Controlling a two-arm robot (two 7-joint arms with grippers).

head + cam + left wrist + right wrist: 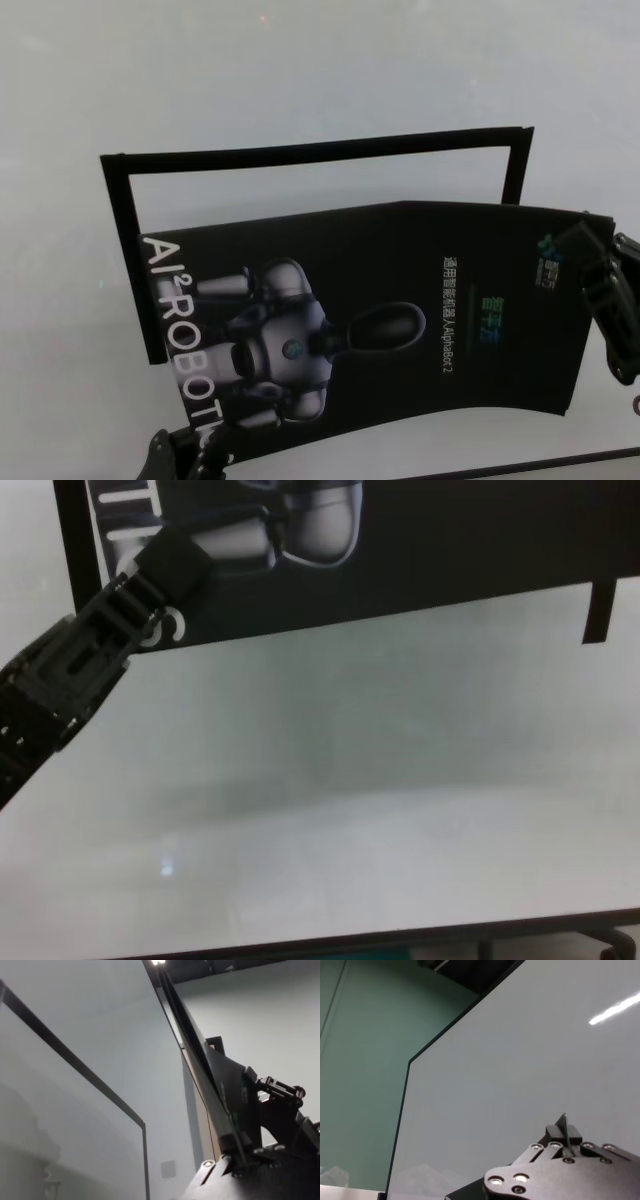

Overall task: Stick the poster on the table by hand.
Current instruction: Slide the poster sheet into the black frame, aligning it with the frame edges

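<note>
The poster (pixel 400 300) is a black glossy sheet with a grey-white robot picture and white letters. It hangs slightly bowed over the white table (pixel 300 70). My left gripper (pixel 200 440) is shut on its near left corner, by the letters, which also shows in the chest view (pixel 165 565). My right gripper (pixel 585 250) is shut on the poster's right edge. The left wrist view shows the poster edge-on (pixel 220 1105) running away from my left gripper (pixel 235 1157). The right wrist view shows the thin poster edge (pixel 565 1130) pinched in my right gripper (pixel 565 1147).
Narrow black strips (pixel 320 150) form a frame on the table behind and beside the poster. One strip end shows in the chest view (pixel 598 610). Bare white tabletop runs from the poster to the dark front edge (pixel 400 935).
</note>
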